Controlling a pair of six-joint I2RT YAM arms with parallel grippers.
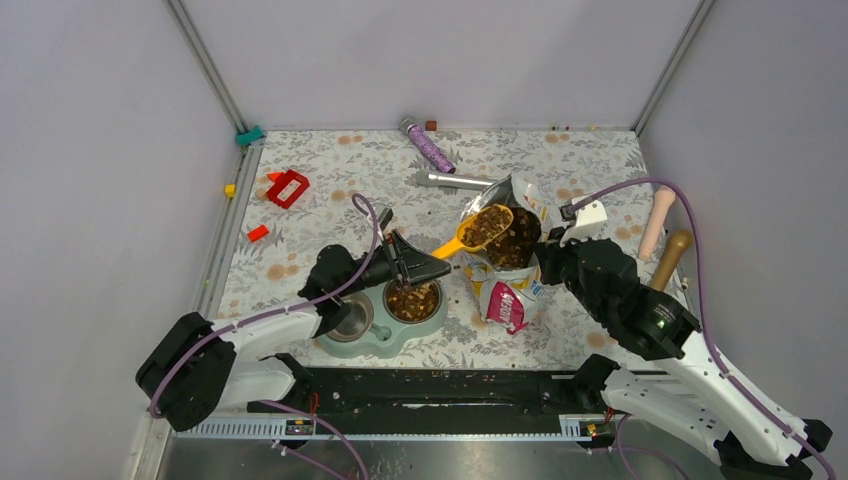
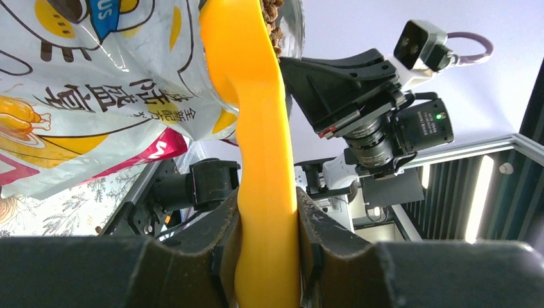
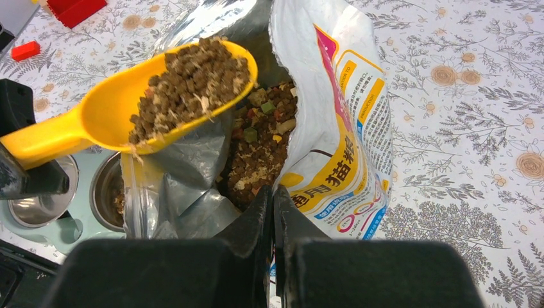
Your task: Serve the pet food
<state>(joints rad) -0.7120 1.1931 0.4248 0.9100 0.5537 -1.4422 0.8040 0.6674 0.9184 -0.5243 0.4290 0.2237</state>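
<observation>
left arm (image 1: 270,330): reaches from its near-left base forward and to the right, high over the feeder, wrist aimed right at the bag.
feeder (image 1: 385,338): pale green, on the floral table (image 1: 330,165) near its near edge, under the left wrist; its right bowl holds some kibble.
left end effector (image 1: 408,262) (image 2: 266,224): narrow, fingers clamped on the scoop's handle.
scoop (image 1: 462,242) (image 2: 256,128) (image 3: 96,122): orange, handle gripped, bowl raised to the far right over the bag's open mouth.
pet food (image 1: 487,224) (image 3: 189,80): heaped in the scoop's bowl, at the handle's other end from the left end effector; more lies in the bag below.
bag (image 1: 505,300) (image 2: 83,83) (image 3: 333,128): open, just right of the feeder.
right end effector (image 1: 548,262) (image 3: 272,205): fingers pressed together on the bag's right rim.
right arm (image 1: 640,310): comes from the near right, angled forward and left.
</observation>
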